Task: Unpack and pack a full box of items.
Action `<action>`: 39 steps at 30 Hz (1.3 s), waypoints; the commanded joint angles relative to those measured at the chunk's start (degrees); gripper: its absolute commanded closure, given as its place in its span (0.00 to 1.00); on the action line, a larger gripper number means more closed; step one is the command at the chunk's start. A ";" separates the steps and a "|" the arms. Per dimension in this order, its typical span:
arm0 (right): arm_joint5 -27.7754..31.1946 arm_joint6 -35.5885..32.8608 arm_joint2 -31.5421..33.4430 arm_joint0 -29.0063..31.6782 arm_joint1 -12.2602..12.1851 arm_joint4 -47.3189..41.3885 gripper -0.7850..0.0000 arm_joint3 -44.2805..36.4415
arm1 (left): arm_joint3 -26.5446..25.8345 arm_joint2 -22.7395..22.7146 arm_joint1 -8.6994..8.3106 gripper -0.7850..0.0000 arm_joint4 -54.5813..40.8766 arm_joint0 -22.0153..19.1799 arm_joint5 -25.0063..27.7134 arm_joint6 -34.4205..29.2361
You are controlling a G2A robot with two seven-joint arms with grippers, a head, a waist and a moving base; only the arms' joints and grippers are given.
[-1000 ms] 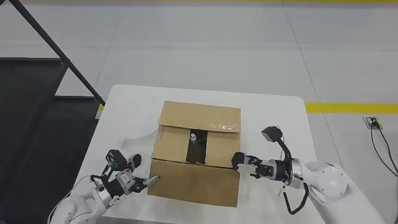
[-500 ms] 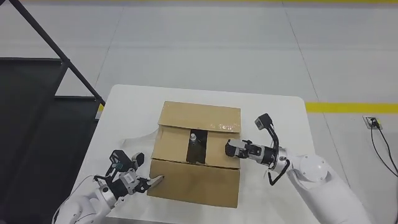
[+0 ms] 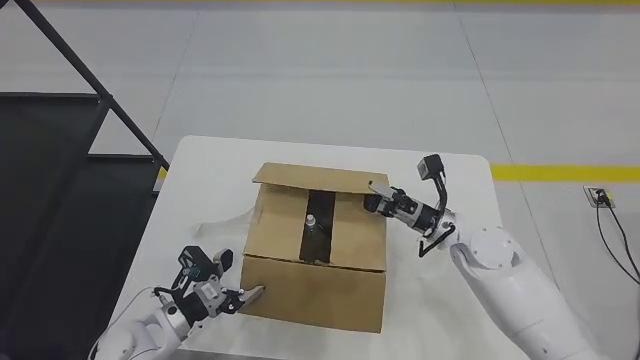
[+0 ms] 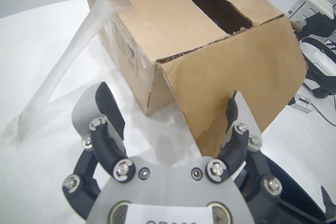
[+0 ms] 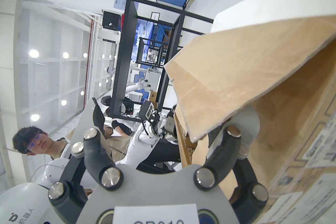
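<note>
A brown cardboard box (image 3: 318, 260) stands mid-table, a dark gap running along its top between two flaps. Through the gap I see a small bottle's cap (image 3: 312, 222). My left gripper (image 3: 240, 295) is open at the box's near left corner; in the left wrist view the hanging near flap (image 4: 236, 70) dips between the open gripper's (image 4: 170, 109) fingers. My right gripper (image 3: 378, 197) is at the far right corner. It is open (image 5: 165, 122), with one finger (image 5: 231, 130) under the raised far flap (image 5: 249, 64).
A strip of clear tape (image 4: 78, 33) stretches from the box's left side down to the white table (image 3: 200, 180). The table's right edge (image 3: 480, 175) lies close behind my right arm. A black frame (image 3: 80, 80) stands left of the table.
My right gripper has travelled from the box's near right side to its far right corner, and the far flap has lifted there. The left gripper has barely shifted.
</note>
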State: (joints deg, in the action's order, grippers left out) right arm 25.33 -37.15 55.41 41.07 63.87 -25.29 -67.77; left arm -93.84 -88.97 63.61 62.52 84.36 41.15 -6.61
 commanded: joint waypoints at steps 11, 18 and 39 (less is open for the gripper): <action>-0.36 15.72 -5.66 -9.26 4.42 11.42 0.00 8.80 | -0.48 0.94 -0.21 0.00 0.02 0.38 -0.55 0.90; 1.66 19.40 -7.90 -11.64 6.04 15.30 0.00 12.63 | -0.08 0.99 -0.32 0.00 -0.73 0.56 -0.61 1.11; -8.25 29.81 -10.41 -14.85 9.41 21.08 0.00 14.88 | -1.19 2.19 -0.49 0.00 1.74 0.81 -1.49 1.02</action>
State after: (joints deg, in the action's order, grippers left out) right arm 18.26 -8.56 45.63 27.17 72.67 -4.85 -54.40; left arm -95.02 -86.85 63.15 64.05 85.04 39.70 -5.80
